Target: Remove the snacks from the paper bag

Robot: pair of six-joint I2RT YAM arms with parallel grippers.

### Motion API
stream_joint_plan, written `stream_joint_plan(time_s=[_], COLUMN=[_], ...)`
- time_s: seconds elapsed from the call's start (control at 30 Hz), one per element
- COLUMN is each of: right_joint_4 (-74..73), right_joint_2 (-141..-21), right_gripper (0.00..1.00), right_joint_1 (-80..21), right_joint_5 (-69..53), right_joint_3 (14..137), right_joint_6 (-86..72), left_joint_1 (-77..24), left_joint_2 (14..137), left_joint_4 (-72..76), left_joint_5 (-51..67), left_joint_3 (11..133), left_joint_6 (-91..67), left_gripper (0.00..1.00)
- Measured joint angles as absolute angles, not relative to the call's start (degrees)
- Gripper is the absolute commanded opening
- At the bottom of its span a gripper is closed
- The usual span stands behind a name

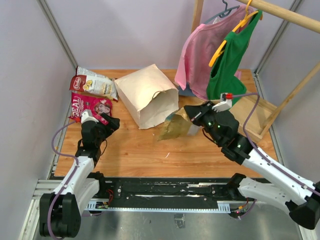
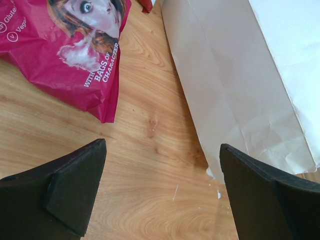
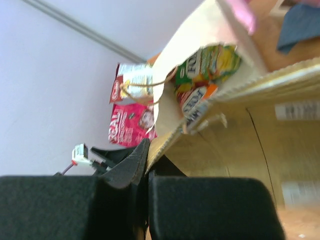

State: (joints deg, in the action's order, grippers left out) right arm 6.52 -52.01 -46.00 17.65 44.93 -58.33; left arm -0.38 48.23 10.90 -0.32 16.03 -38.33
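Observation:
The tan paper bag (image 1: 147, 95) lies on its side at the middle back, mouth toward the right. A red-white snack packet (image 1: 95, 82) and a magenta one (image 1: 90, 106) lie left of it. My left gripper (image 1: 107, 122) is open and empty, low over the wood between the magenta packet (image 2: 65, 45) and the bag's side (image 2: 235, 75). My right gripper (image 1: 192, 119) is shut on the edge of a flat tan snack packet (image 1: 175, 127) just outside the bag's mouth. The right wrist view shows that packet (image 3: 240, 135) pinched in my jaws, and green and orange packets (image 3: 205, 70) inside the bag (image 3: 200, 30).
A pink shirt (image 1: 197, 55) and a green shirt (image 1: 227, 65) hang from a wooden rack (image 1: 280, 15) at the back right, close above my right arm. The rack's wooden base (image 1: 252, 115) sits right of the gripper. Walls close the left and right sides.

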Motion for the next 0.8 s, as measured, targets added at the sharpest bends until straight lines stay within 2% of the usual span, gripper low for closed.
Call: stream_joint_plan(time_s=[0.17, 0.33, 0.57, 0.8], right_joint_4=[5.1, 4.7, 5.1, 9.6], right_joint_2=[-48.3, -50.9, -61.6, -65.8], right_gripper=[0.01, 0.01, 0.01, 0.01], right_joint_1=[-45.5, -39.9, -31.7, -23.5], right_joint_5=[23.7, 21.2, 10.2, -7.9], right_joint_3=[45.4, 45.6, 48.4, 48.3], right_joint_6=[-50.9, -47.8, -45.1, -42.9], left_joint_1=[-0.4, -0.4, -0.4, -0.4], left_joint_2=[48.2, 48.1, 46.1, 44.8], left_joint_4=[10.9, 10.9, 10.3, 9.2], left_joint_5=[-0.3, -0.2, -0.2, -0.6], left_joint_3=[16.0, 16.0, 16.0, 16.0], left_joint_6=[-38.8, -38.8, -38.8, -38.1], left_gripper=[0.99, 0.99, 0.99, 1.0])
